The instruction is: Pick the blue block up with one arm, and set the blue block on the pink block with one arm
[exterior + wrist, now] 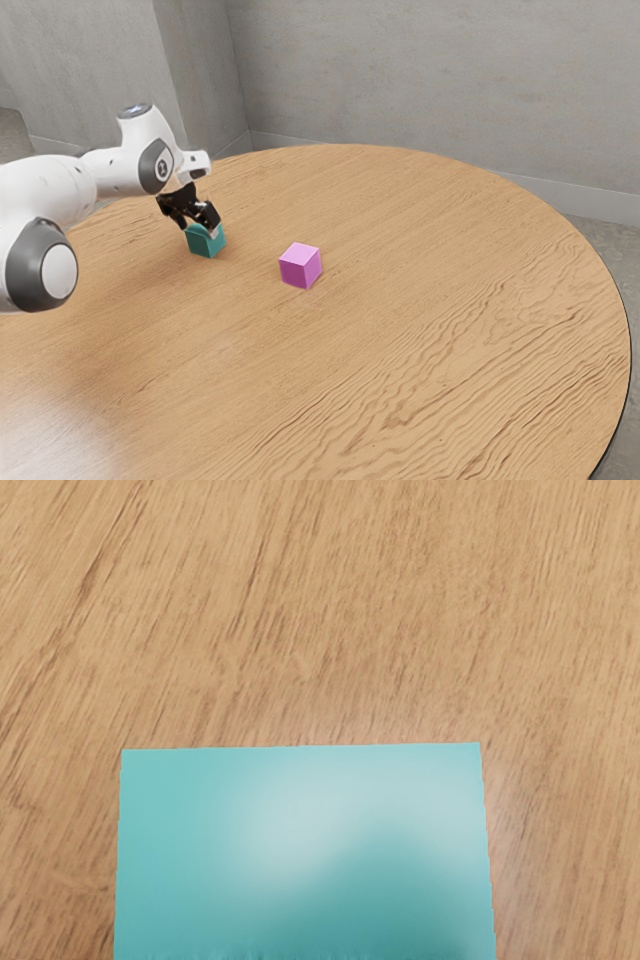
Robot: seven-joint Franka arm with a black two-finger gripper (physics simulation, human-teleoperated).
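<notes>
Our tool is down at the blue block on the worktop; we cannot tell if it grips it.

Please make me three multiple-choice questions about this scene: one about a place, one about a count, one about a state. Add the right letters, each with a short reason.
1. Where is the gripper?
A) directly at the blue block
B) at the table's far rim
C) near the wall

2. How many blocks are on the table?
A) one
B) two
C) four

3. Compared with the pink block, the blue block is:
A) on top of it
B) apart from it
C) underneath it

Answers:
1 A: the hand sits right over the blue block.
2 B: one blue, one pink.
3 B: bare wood lies between them.
</notes>
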